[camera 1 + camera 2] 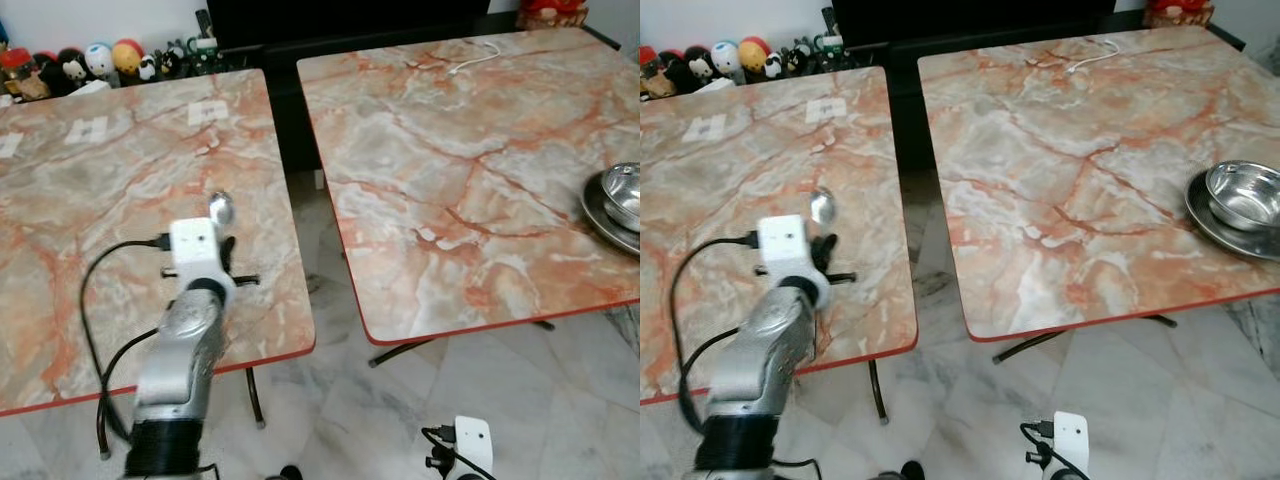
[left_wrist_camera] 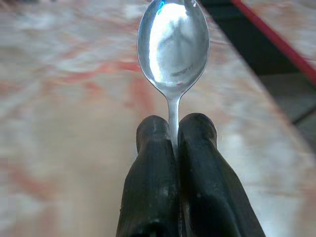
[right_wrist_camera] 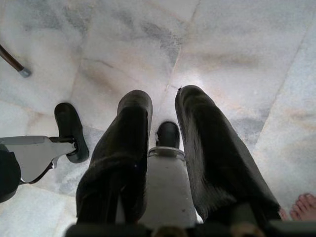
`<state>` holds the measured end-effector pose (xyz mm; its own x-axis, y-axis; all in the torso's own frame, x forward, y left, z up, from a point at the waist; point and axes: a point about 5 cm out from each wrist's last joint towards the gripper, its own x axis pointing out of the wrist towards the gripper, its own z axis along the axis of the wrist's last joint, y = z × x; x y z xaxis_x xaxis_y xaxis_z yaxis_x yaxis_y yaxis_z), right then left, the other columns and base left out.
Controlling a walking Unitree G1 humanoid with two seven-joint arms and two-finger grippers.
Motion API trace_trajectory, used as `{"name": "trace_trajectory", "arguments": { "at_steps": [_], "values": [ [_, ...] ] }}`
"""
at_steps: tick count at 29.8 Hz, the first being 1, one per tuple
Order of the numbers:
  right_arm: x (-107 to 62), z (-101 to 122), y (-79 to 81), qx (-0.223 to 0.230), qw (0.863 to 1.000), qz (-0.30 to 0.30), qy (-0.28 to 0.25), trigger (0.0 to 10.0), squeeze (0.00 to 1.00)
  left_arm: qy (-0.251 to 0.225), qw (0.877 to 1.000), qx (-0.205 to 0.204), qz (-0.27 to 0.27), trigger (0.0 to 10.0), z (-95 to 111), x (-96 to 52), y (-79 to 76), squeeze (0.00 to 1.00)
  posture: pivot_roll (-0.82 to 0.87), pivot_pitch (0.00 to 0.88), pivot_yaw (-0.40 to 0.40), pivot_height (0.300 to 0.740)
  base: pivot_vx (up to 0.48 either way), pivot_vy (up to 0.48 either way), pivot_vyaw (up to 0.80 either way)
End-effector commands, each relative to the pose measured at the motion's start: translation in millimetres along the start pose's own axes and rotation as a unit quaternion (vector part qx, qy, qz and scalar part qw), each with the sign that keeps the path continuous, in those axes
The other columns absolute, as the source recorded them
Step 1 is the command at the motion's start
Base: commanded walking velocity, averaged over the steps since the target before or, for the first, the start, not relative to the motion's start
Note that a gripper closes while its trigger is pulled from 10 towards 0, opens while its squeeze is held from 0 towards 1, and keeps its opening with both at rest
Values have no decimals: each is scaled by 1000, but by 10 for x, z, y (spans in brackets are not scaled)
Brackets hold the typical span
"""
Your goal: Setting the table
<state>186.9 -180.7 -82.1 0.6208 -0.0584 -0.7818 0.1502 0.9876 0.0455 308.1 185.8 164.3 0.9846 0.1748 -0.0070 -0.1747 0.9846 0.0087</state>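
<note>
Seen from the head, two marble-patterned tables stand side by side with a gap of floor between them. The left gripper (image 1: 222, 235) is raised over the left table (image 1: 90, 200), near its right edge, and carries one spoon (image 1: 221, 208) with the bowl pointing away from the robot, probably so it can be carried across and laid down handle-first. On the right table (image 1: 450, 170), at its right edge, one steel bowl (image 1: 1245, 193) sits on one steel plate (image 1: 1215, 222); that looks like the place being set, so the spoon likely belongs beside it. A white cable (image 1: 470, 62) lies near that table's far edge, and a row of small toys (image 1: 85, 62) lines the shelf beyond the left table.

In the left wrist view the two fingers (image 2: 153, 182) are pressed together on the spoon's thin neck, the bowl (image 2: 173, 44) standing clear above them over the tabletop.

In the right wrist view the right gripper (image 3: 163, 133) hangs idle above the tiled floor (image 3: 237, 54), its fingers a narrow way apart and holding nothing. A person's bare toes (image 3: 302, 205) show at the corner.
</note>
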Motion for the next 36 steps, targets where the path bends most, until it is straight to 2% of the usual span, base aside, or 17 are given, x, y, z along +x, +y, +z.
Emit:
{"name": "trace_trajectory", "arguments": {
  "at_steps": [1, 3, 7, 13, 17, 19, 22, 30, 36],
  "values": [
    [-12, -69, 6, -6, 1000, 3, 13, 10000, 0, -23, 999, 24, 20, 10000, 42, -26, 85, 0, 33, 99, 28, 740, 0, 0, 0],
    [-10, -69, 37, -9, 1000, 6, 14, 10000, 0, -55, 996, 65, 20, 10000, 24, -120, 219, 0, 36, 90, 27, 740, 0, 0, 0],
    [-11, -92, 104, -12, 1000, 10, 17, 10000, 0, -73, 995, 74, 2, 10000, -22, -209, 284, 0, 34, 75, 27, 740, 0, 0, 0],
    [-13, -105, 135, -17, 1000, 15, 18, 10000, 0, -96, 991, 72, -57, 10000, -42, -295, 155, 0, 28, 57, 25, 740, 0, 0, 0],
    [-9, -75, 127, -16, 1000, 23, 11, 10000, 0, -98, 991, 62, -66, 10000, -77, -292, 83, 0, 30, 43, 28, 740, 0, 0, 117],
    [-13, -63, 32, -20, 1000, 20, 8, 10000, 0, -100, 990, 61, -72, 10000, -80, -281, 30, 0, 26, 38, 30, 740, 0, 0, 800],
    [-19, -75, 15, -19, 1000, 21, 7, 10000, 0, -100, 990, 61, -75, 10000, -81, -281, 17, 0, 26, 27, 35, 740, 0, 0, 800],
    [-22, -93, 45, -15, 1000, 26, 8, 10000, 0, -98, 989, 61, -88, 10000, -101, -272, -18, 0, 24, 19, 48, 740, 0, 0, 800],
    [-6, -42, 83, 4, 1000, 23, 2, 10000, 0, -94, 989, 62, -97, 10000, -93, -254, -83, 0, 22, 64, 48, 740, 0, 0, 479]
  ]
}}
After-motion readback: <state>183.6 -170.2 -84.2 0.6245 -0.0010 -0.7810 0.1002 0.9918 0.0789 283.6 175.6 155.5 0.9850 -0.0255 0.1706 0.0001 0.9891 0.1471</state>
